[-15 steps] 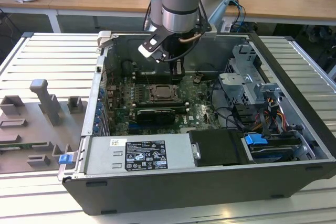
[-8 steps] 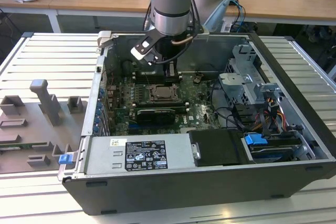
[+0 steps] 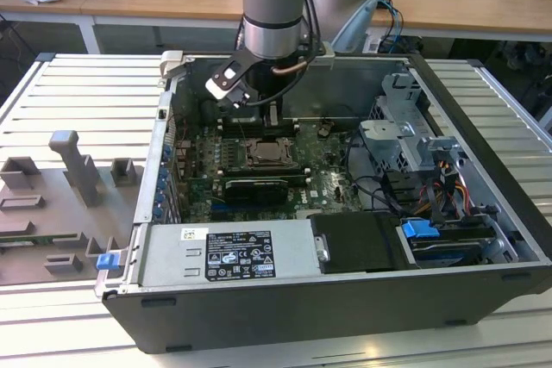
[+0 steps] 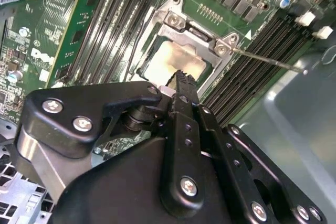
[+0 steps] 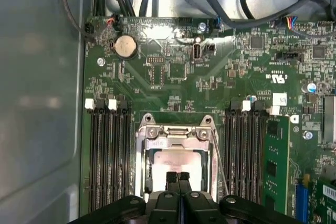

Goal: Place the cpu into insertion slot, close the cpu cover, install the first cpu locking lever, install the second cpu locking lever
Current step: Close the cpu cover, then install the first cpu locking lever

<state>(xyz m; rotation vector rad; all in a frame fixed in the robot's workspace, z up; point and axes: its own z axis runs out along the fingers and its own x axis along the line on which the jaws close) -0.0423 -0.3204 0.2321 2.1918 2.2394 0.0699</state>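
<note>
The flat, square, shiny cpu [image 5: 163, 163] is laid in the dark insertion slot [image 5: 181, 144], and the thin silver cpu cover [image 5: 140, 166] is laid around it. The black gripper [image 5: 177, 176] is held above it, jaws pressed together.

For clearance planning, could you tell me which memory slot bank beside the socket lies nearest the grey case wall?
The bank at the board's edge, beside the case wall; the other bank lies beyond the cpu from that wall.
</note>
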